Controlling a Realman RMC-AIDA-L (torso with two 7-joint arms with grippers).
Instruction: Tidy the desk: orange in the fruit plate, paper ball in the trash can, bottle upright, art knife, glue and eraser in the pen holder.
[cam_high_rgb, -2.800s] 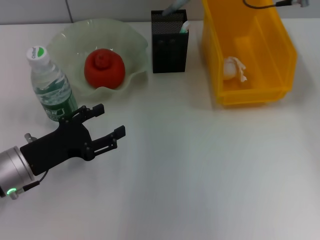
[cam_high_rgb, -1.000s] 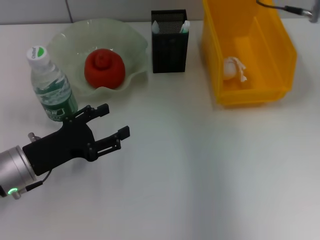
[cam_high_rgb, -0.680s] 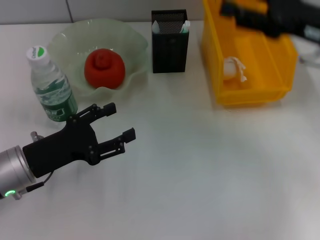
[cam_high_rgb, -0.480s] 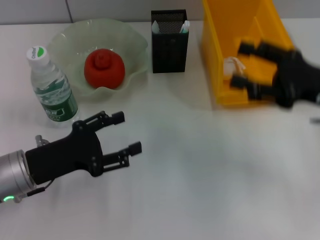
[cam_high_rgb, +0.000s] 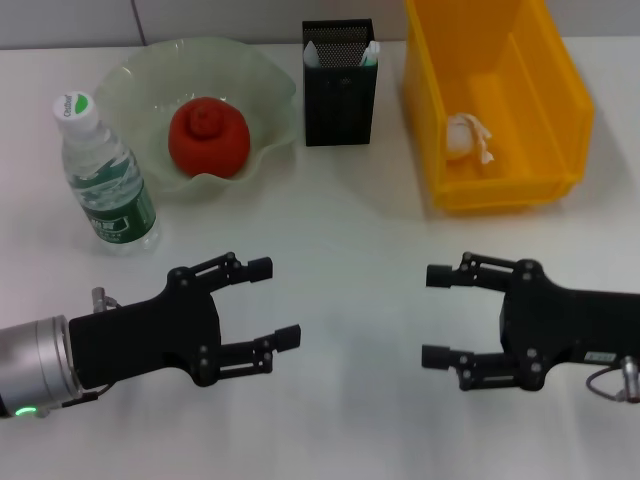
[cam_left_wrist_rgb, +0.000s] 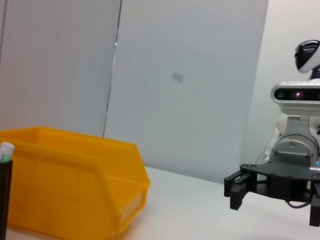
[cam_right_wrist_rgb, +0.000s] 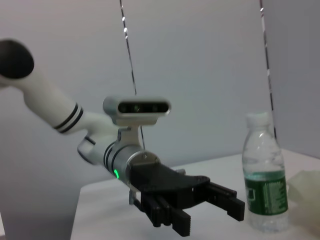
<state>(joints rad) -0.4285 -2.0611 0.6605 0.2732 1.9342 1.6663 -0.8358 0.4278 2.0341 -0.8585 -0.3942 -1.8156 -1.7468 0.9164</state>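
Observation:
The orange (cam_high_rgb: 208, 136) lies in the pale green fruit plate (cam_high_rgb: 262, 80) at the back left. Beside the plate the bottle (cam_high_rgb: 103, 173) stands upright, and it shows again as the bottle (cam_right_wrist_rgb: 263, 179) in the right wrist view. A black pen holder (cam_high_rgb: 339, 92) at the back middle holds white-tipped items. The paper ball (cam_high_rgb: 467, 137) rests inside the yellow trash can (cam_high_rgb: 565, 92). My left gripper (cam_high_rgb: 273, 303) hovers open over the near left of the desk. Facing it from the near right, my right gripper (cam_high_rgb: 434, 316) is open too. Both hold nothing.
The white desk (cam_high_rgb: 350, 240) stretches between the two grippers. In the left wrist view the yellow trash can (cam_left_wrist_rgb: 75, 187) stands at one side, with the right gripper (cam_left_wrist_rgb: 280, 192) farther off. The left gripper (cam_right_wrist_rgb: 210, 207) appears in the right wrist view.
My right arm swung from the back right, over the trash can, down to the near right of the desk. My left gripper crept right and toward the near side, away from the bottle.

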